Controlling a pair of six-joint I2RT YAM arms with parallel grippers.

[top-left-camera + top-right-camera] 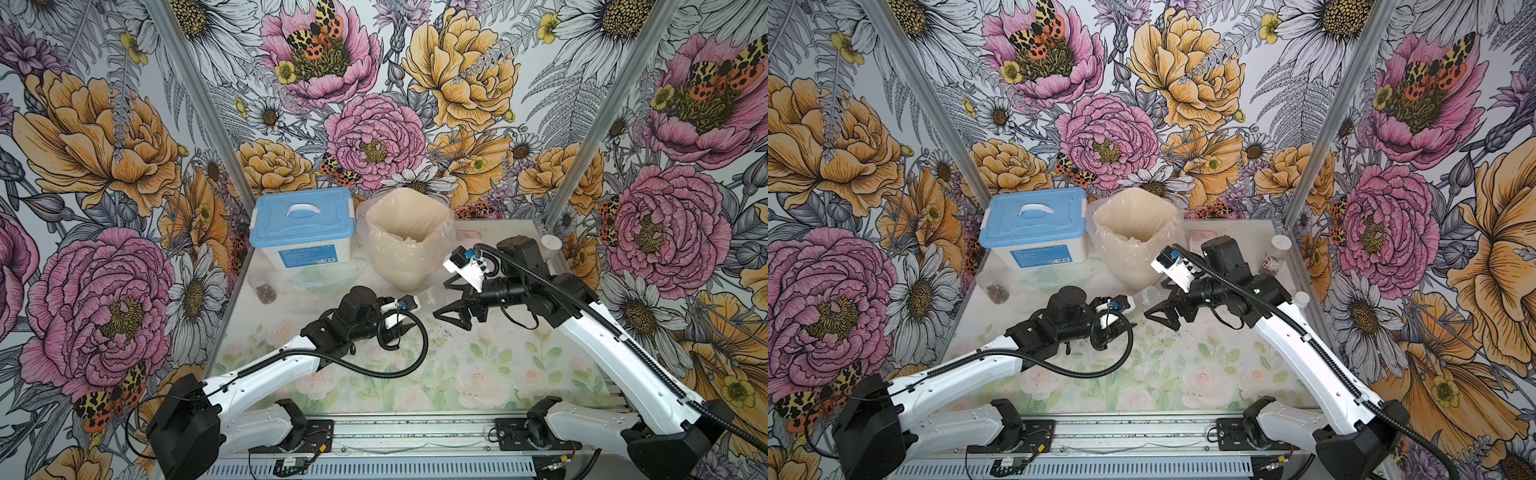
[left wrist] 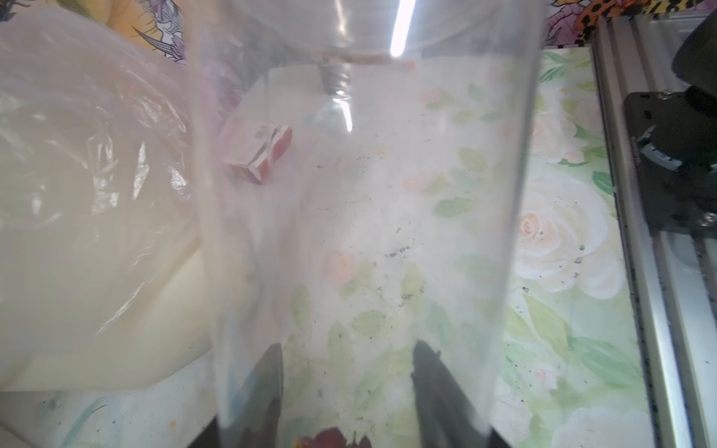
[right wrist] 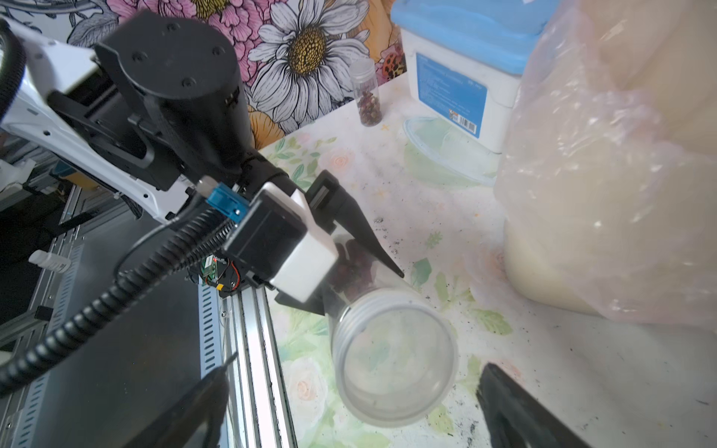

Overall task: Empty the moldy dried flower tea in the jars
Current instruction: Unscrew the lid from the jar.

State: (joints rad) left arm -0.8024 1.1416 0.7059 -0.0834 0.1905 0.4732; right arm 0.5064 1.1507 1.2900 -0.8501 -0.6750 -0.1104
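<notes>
Rose-print tabletop (image 1: 457,374), left fingers (image 3: 357,225) around clear jar (image 3: 392,357), right fingers (image 3: 516,415) wide apart.

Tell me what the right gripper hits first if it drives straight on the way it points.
Most likely the threaded mouth of the clear jar, which the left gripper holds sideways, facing the open right gripper; the gap is hard to judge.

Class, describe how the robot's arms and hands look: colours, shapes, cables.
The left arm and right arm have white shells with black joints and bases; a black ribbed cable hose runs along each. The left hand and right hand have black, pointed fingers beside a white camera block with a blue plug.
</notes>
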